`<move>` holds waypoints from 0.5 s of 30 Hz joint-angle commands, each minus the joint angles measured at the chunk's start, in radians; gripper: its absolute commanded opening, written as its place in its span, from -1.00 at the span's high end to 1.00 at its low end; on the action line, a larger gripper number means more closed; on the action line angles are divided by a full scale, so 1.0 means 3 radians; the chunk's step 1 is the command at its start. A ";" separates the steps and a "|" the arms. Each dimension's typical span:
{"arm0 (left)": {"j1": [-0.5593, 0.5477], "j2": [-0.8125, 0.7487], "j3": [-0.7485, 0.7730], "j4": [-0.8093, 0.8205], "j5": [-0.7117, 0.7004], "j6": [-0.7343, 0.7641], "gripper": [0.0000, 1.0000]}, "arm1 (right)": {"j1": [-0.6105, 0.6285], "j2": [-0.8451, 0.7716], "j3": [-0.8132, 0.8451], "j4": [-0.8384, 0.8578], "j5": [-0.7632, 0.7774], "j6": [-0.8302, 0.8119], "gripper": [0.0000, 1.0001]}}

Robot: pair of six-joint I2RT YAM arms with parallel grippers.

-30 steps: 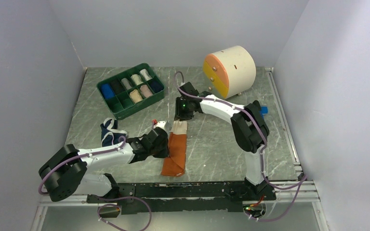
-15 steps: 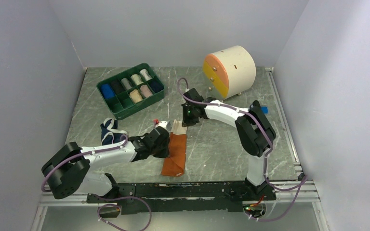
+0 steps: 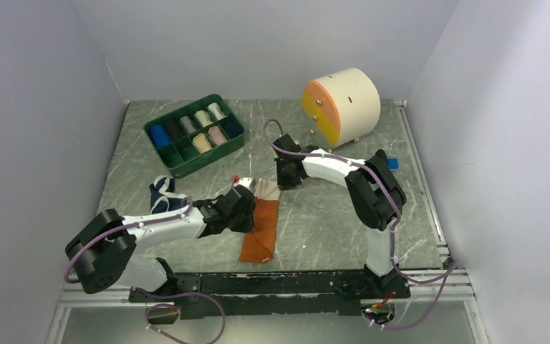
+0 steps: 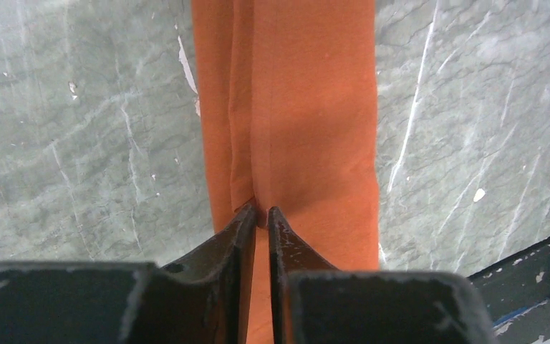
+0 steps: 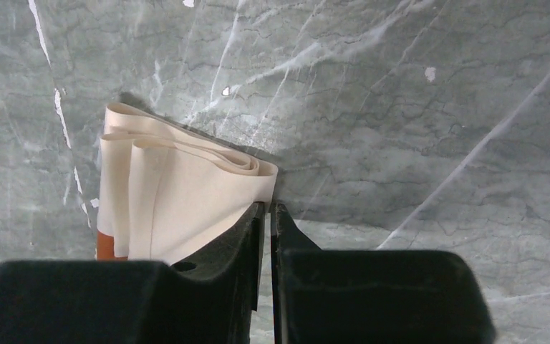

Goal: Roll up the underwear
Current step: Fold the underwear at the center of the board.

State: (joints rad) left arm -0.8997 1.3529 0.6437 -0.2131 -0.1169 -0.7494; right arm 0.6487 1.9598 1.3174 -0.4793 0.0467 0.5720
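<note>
The orange-rust underwear [image 3: 261, 228] lies folded in a long narrow strip on the table, its cream-white end [image 3: 266, 189] at the far side. My left gripper [image 3: 248, 215] is at the strip's left edge. In the left wrist view the gripper [image 4: 261, 212] is shut on a raised fold of the orange cloth [image 4: 308, 107]. My right gripper [image 3: 281, 182] is at the far right corner of the cream end. In the right wrist view it [image 5: 267, 206] is shut at the corner of the cream cloth [image 5: 179, 193]. The navy blue underwear [image 3: 163, 195] lies crumpled to the left.
A green tray [image 3: 183, 166] with several cloth rolls in compartments stands at the back left. A cream drum with an orange-yellow face [image 3: 344, 104] stands at the back right. A small blue object [image 3: 392, 163] lies behind the right arm.
My right gripper has moved right, from over the cream end to its right corner. My left gripper has stayed at the strip's left edge.
</note>
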 commanded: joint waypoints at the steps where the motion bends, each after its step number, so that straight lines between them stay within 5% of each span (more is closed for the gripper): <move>1: 0.0010 -0.0066 0.0177 -0.0095 -0.0092 0.0012 0.59 | -0.0011 -0.0274 0.0078 0.0025 0.0036 -0.0018 0.75; 15: 0.0013 -0.0531 0.0128 -0.0445 -0.0215 -0.0144 0.23 | -0.0009 -0.0065 0.0139 0.0315 -0.0441 0.0083 0.75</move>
State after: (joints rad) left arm -0.8997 1.2591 0.6724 -0.3145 -0.1505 -0.7624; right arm 0.6487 1.9003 1.3224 -0.4141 -0.0700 0.5804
